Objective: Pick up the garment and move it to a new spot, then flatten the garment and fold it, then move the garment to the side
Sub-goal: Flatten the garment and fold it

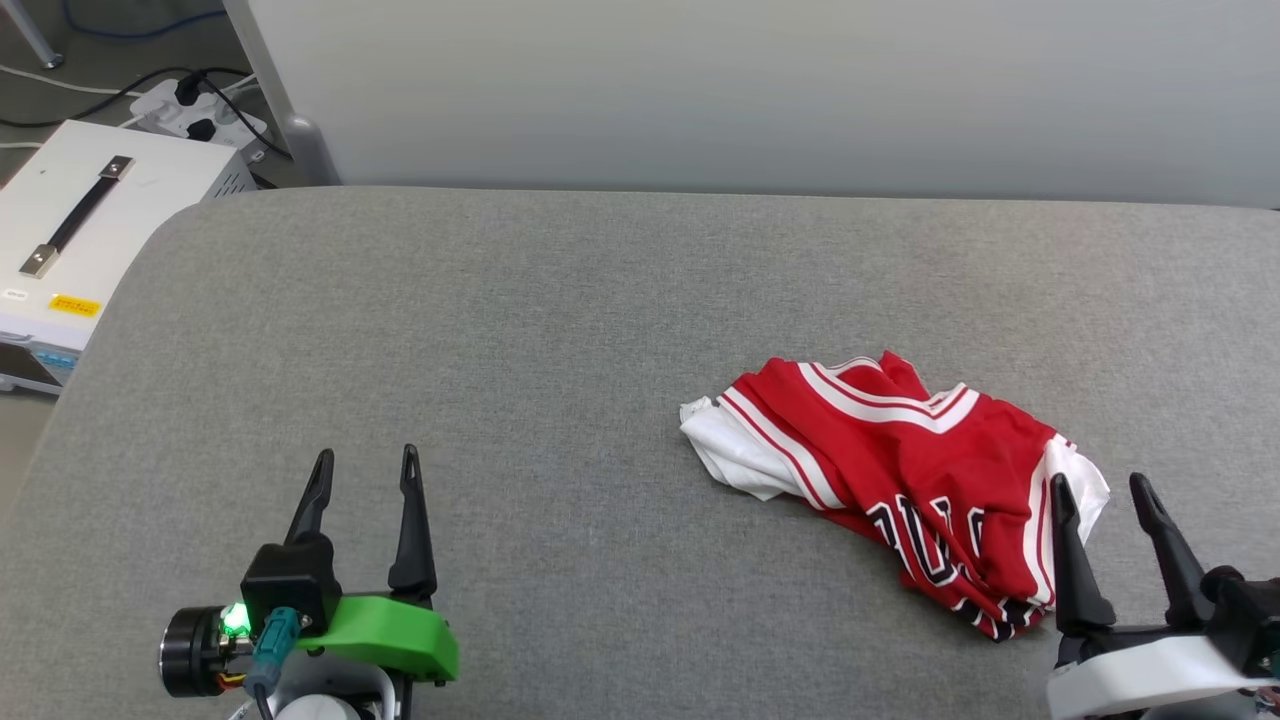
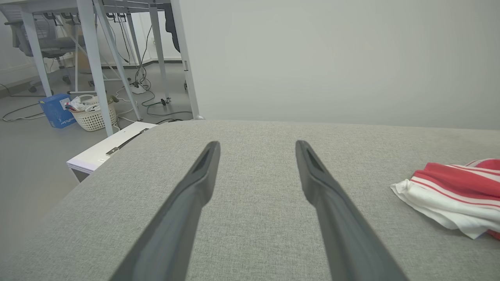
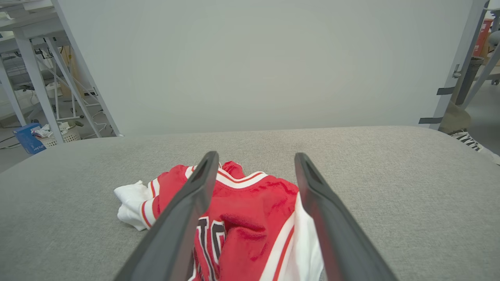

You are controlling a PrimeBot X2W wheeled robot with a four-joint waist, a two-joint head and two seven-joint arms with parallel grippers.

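The garment (image 1: pixel 900 470), a red jersey with white sleeves and striped trim, lies crumpled on the grey padded table (image 1: pixel 560 330), right of centre. Part of its black lettering shows near its front edge. My right gripper (image 1: pixel 1100 490) stands open at the lower right, its left finger overlapping the garment's white right edge; in the right wrist view the garment (image 3: pixel 250 218) spreads under and between the open fingers (image 3: pixel 183 222). My left gripper (image 1: pixel 365 465) is open at the lower left over bare table, well left of the garment (image 2: pixel 453 195).
A white case with a black handle (image 1: pixel 80 230) sits off the table's left edge, with a power strip and cables (image 1: pixel 200 110) behind it. A pale wall panel (image 1: pixel 760 90) runs along the table's far side. A laundry basket (image 2: pixel 93 113) stands on the floor.
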